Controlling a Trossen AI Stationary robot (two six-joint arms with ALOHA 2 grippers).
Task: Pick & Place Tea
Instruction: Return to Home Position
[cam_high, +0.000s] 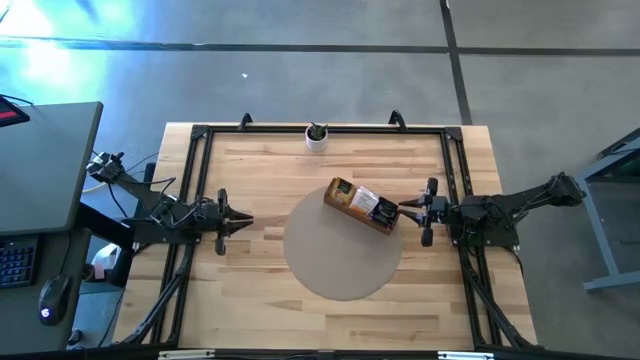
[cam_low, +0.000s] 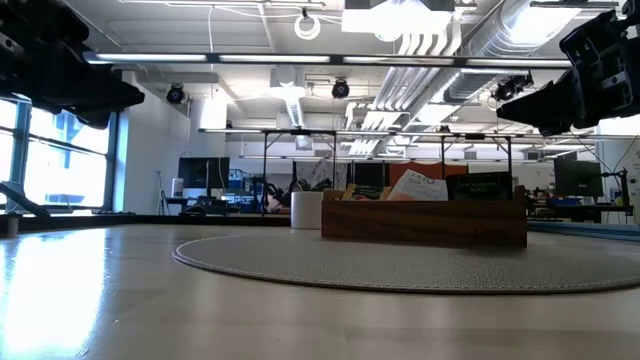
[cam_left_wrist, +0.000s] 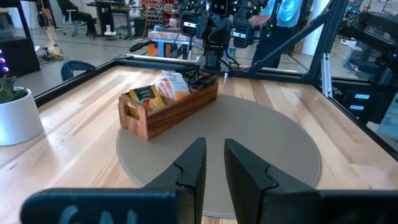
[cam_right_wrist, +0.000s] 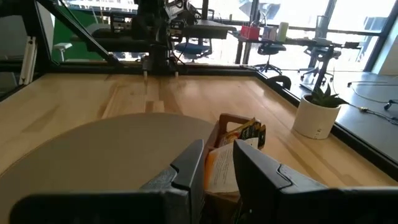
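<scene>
On mat (cam_high: 340, 268) near its rim, tray (cam_left_wrist: 169, 116) of tea (cam_left_wrist: 148, 96), right gripper (cam_high: 403, 208) beside

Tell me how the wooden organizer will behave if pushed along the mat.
The wooden organizer looks rigid, low and long, so it would probably slide rather than tip. The textured round mat likely adds some drag. The tea sachets stand loosely above its rim, so a sharp shove might jostle them.
</scene>
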